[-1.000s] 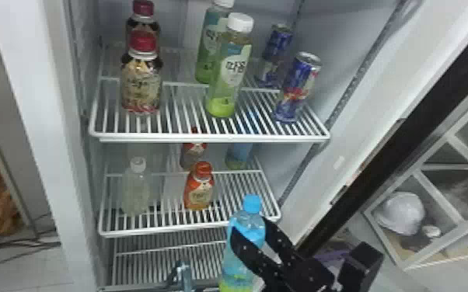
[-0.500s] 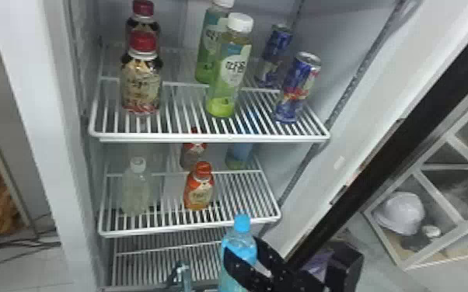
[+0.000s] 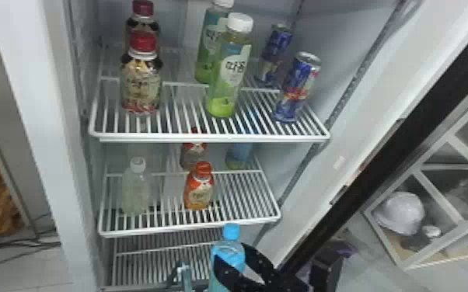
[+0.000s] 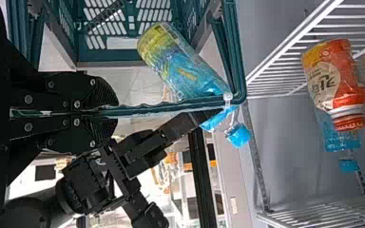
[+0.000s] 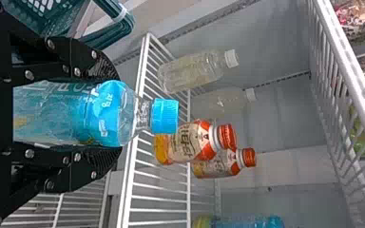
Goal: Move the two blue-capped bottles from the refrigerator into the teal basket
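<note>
My right gripper (image 3: 231, 268) is shut around a blue-capped bottle (image 3: 227, 252), upright before the lower shelves. In the right wrist view, both fingers of the right gripper (image 5: 111, 111) press the sides of that bottle (image 5: 105, 113). The left gripper (image 4: 116, 113) is shut on the handle of the teal basket (image 4: 109, 63); a bit of teal basket (image 3: 185, 277) shows at the head view's bottom edge. Seen from the left wrist, the held bottle (image 4: 180, 64) has its lower end in the basket, partly behind its handle. Another blue bottle (image 3: 240, 153) stands at the middle shelf's back right.
An orange-capped bottle (image 3: 199, 190) and a pale bottle (image 3: 137, 190) stand on the middle shelf (image 3: 245, 222). Taller bottles and cans fill the upper shelf (image 3: 206, 138). The dark-edged refrigerator door (image 3: 381, 143) stands open at the right.
The right gripper has carried its bottle left and down in the head view, out in front of the shelves. Things on the shelves have stayed put.
</note>
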You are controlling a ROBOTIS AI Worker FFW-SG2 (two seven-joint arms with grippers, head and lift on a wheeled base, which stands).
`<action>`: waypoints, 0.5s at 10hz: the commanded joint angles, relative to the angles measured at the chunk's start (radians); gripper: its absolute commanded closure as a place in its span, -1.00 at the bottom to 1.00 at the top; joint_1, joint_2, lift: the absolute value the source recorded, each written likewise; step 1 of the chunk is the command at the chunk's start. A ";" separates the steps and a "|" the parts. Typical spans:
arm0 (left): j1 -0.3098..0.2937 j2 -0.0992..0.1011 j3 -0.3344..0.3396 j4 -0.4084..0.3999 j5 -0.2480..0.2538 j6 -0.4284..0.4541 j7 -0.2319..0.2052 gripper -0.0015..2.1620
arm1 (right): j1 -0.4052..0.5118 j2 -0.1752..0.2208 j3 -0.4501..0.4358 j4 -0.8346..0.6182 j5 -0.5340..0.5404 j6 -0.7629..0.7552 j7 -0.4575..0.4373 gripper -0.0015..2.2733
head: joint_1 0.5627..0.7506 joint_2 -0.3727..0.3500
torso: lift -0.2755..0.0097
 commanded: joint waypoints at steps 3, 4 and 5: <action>0.002 -0.001 0.002 0.000 0.000 -0.001 0.000 0.03 | -0.034 0.010 -0.021 0.048 0.009 -0.087 0.036 -0.58 | 0.41 -0.94 | -0.02; 0.002 -0.001 0.002 0.000 0.000 -0.001 0.000 0.03 | -0.041 0.024 -0.038 0.055 0.014 -0.131 0.036 -0.59 | 0.41 -0.94 | -0.02; 0.002 -0.001 0.001 0.000 0.000 -0.001 0.000 0.03 | -0.056 0.038 -0.052 0.072 0.019 -0.178 0.035 -0.59 | 0.41 -0.94 | -0.02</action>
